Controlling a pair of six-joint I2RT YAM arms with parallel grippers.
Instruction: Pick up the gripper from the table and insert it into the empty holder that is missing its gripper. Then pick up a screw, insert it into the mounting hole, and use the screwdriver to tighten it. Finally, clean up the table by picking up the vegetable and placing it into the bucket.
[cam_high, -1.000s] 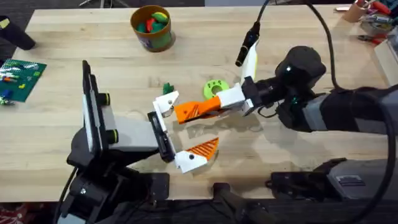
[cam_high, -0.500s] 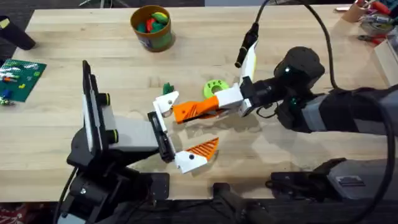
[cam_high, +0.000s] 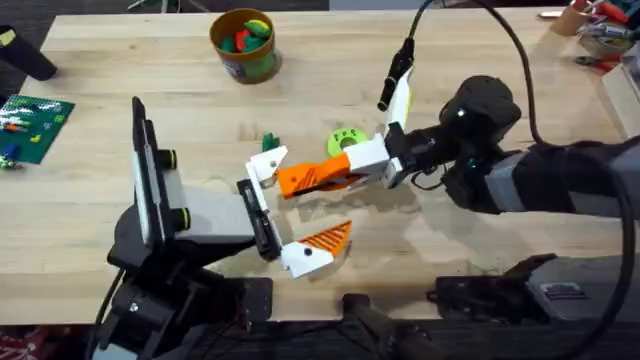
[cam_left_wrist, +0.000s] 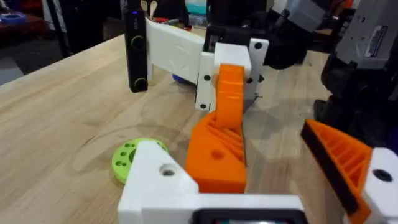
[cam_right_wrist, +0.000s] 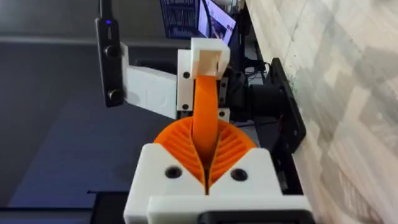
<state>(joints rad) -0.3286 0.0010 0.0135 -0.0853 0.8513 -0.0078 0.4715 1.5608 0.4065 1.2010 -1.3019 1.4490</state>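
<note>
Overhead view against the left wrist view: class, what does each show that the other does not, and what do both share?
Overhead alone: the bucket at the table's far side, holding coloured pieces, and a green circuit board at the left edge. Left wrist alone: the small blue light on the right gripper's camera. Shared: the gripper, clamped by the right gripper with its wide end at the empty holder, a green disc, and the other orange wedge.

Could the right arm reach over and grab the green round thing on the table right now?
Probably not yet. The right gripper sits much higher than the green disc, with nothing between them, but its fingers are shut on the orange gripper, pressed at the empty holder. It would have to let go first.
</note>
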